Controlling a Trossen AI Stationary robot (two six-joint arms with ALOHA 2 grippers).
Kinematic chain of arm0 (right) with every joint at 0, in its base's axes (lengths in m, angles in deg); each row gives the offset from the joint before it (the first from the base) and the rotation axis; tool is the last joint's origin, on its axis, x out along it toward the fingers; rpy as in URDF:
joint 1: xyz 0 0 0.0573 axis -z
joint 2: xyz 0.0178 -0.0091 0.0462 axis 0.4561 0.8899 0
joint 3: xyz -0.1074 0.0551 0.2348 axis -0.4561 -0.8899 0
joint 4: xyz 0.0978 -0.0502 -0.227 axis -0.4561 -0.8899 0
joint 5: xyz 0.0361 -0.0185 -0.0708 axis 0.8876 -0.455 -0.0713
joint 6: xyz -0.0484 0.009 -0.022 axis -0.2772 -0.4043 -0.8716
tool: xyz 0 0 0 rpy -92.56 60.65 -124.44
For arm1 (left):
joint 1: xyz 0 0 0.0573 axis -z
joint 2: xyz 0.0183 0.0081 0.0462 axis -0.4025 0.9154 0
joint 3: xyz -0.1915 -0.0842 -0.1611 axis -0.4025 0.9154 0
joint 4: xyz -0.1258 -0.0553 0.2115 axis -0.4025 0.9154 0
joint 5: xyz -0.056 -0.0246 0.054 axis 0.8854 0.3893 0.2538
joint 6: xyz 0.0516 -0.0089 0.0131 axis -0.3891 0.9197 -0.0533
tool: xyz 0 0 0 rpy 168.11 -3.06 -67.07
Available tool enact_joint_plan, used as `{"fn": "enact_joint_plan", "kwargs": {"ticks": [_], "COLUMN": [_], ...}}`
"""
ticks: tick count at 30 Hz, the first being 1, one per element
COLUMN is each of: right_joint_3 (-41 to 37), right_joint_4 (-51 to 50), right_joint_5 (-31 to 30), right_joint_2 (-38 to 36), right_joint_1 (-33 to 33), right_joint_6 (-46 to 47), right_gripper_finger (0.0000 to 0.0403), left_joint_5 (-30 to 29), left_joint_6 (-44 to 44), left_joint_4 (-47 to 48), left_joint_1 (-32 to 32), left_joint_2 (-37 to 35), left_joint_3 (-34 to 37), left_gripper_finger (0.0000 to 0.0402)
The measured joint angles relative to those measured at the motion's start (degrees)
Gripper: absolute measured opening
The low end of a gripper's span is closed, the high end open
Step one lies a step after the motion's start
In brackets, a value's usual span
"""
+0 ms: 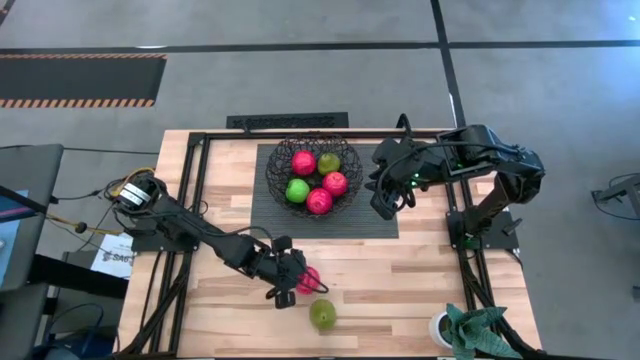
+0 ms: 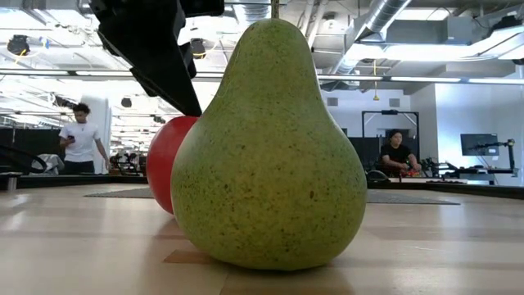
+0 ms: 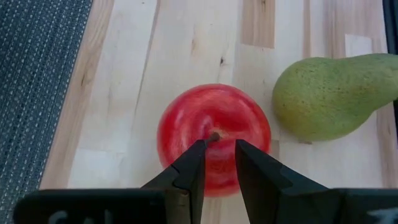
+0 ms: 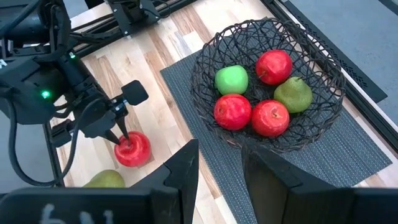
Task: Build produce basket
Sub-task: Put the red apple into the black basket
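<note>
A red apple [image 1: 309, 280] stands on the bare wood near the table's front, also in the left wrist view [image 3: 214, 140] and the low view [image 2: 166, 168]. A yellow-green pear [image 1: 322, 315] lies just nearer the front edge [image 3: 323, 96]. My left gripper [image 3: 219, 149] points down over the apple's top, its fingers a narrow gap apart on either side of the stem. The black wire basket [image 1: 315, 172] stands on a dark ribbed mat and holds three red fruits, one bright green and one yellow-green [image 4: 267, 93]. My right gripper [image 4: 221, 162] hovers narrowly open and empty by the basket's right side. My left gripper comes from above, slanting down, with its fingertips [image 3: 200, 146] at the apple's top hollow beside the stem [image 3: 214, 135]. One fingertip meets the apple's top in the low view [image 2: 194, 113]. The stem stands in the gap, not pinched. The apple rests on the table.
The ribbed mat [image 1: 385, 225] covers the table's far middle. A dark frame [image 1: 195, 170] runs along the table's left, far and right sides. A small potted plant [image 1: 465, 328] stands at the front right corner. People show in the room beyond [image 2: 80, 135].
</note>
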Motion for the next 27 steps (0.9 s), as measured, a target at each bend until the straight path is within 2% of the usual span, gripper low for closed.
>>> {"fn": "enact_joint_plan", "kwargs": {"ticks": [11,19,27], "right_joint_3": [0.0,0.0,0.0], "right_joint_4": [0.0,0.0,0.14], "right_joint_5": [0.0,-0.02,-0.04], "right_joint_2": [0.0,0.0,-0.02], "right_joint_1": [0.0,0.0,0.0], "right_joint_6": [-0.15,-0.31,-0.3], "right_gripper_finger": [0.014,0.014,0.014], "left_joint_5": [2.17,2.11,2.58], "left_joint_6": [0.09,2.69,3.21], "left_joint_4": [-0.35,-4.86,-2.93], "left_joint_1": [-1.05,-1.05,-1.05], "left_joint_2": [0.0,0.0,0.48], "left_joint_3": [0.0,0.04,0.04], "left_gripper_finger": [0.0077,0.0077,0.0077]}}
